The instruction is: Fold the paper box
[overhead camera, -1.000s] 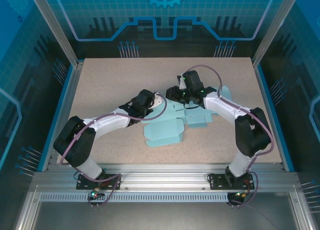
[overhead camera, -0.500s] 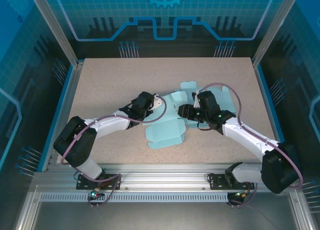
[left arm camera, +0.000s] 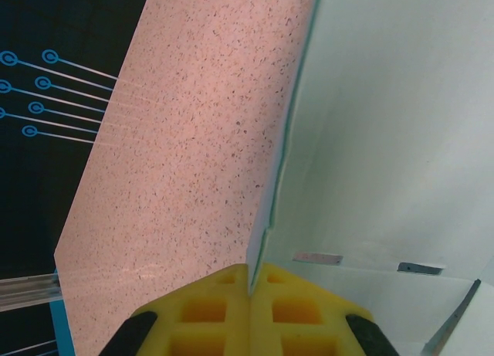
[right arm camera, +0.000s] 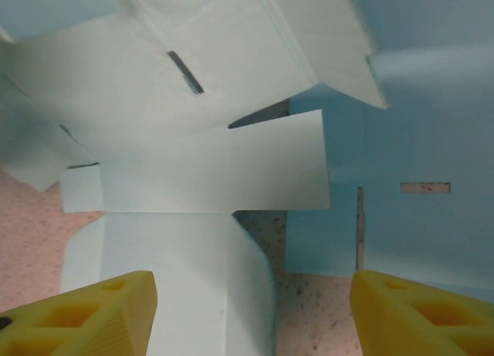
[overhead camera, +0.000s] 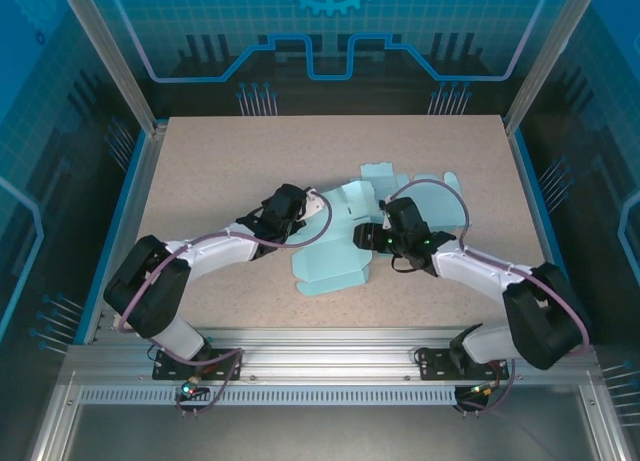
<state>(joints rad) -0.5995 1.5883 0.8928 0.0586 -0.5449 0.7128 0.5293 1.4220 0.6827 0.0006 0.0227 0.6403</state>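
On the speckled tabletop inside blue walls, left claw pinches the paper box; right claw spread over it

Smooth, matt paper box on a speckled, grainy, matt table; brushed metal rails with a dull sheen edge the table's near side.
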